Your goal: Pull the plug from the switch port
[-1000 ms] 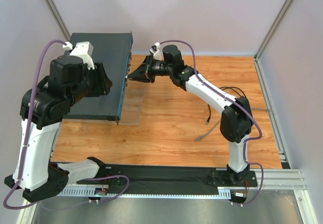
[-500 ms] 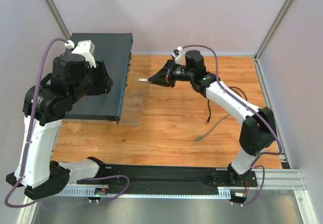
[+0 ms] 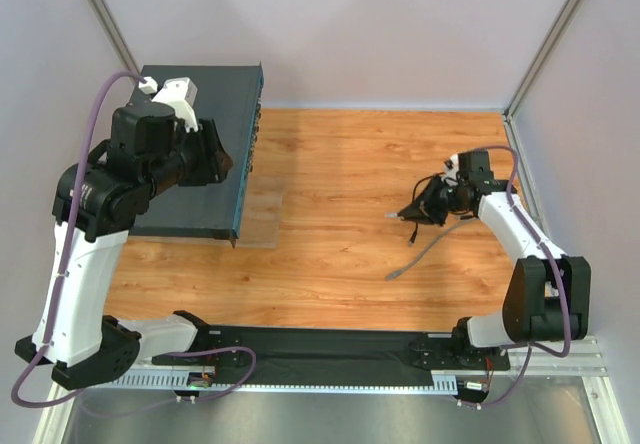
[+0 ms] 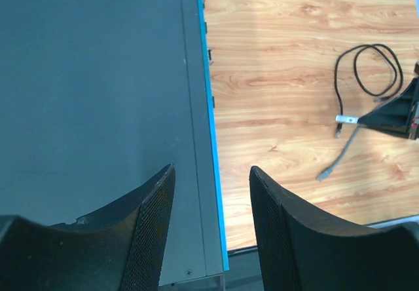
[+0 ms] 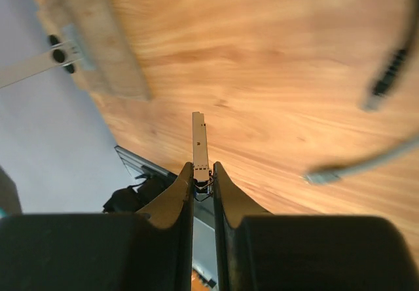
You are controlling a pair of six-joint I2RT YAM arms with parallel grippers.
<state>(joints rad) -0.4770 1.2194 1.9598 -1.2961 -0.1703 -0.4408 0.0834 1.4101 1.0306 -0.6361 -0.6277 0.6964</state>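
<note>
At the far left of the wooden counter [image 3: 340, 154] lies the switch [image 3: 225, 94], a flat dark grey-teal box whose thin blue-edged front face, with its row of small ports, looks to the right. The left hand [image 3: 215, 154] hangs over the near right part of the switch's top, released, its two dark fingers [image 4: 154, 212] standing apart with nothing between them. In the left wrist view the gap between them lines up with the box's right edge; whether they touch the metal I cannot tell. The middle of the counter separates this from the right side, where the right hand [image 3: 418, 209] points left, well apart from the switch. It is clenched on the plug [image 3: 393, 214], a slim pale piece that sticks out beyond the fingertips. The right wrist view shows the plug [image 5: 200, 140] pinched at its base between the narrow tips of the right hand [image 5: 201, 168]. Just near of it a grey cable [image 3: 420, 257] lies slack on the wood, and a thin black cable [image 4: 366, 68] is looped beside and behind the hand at the far right.
</note>
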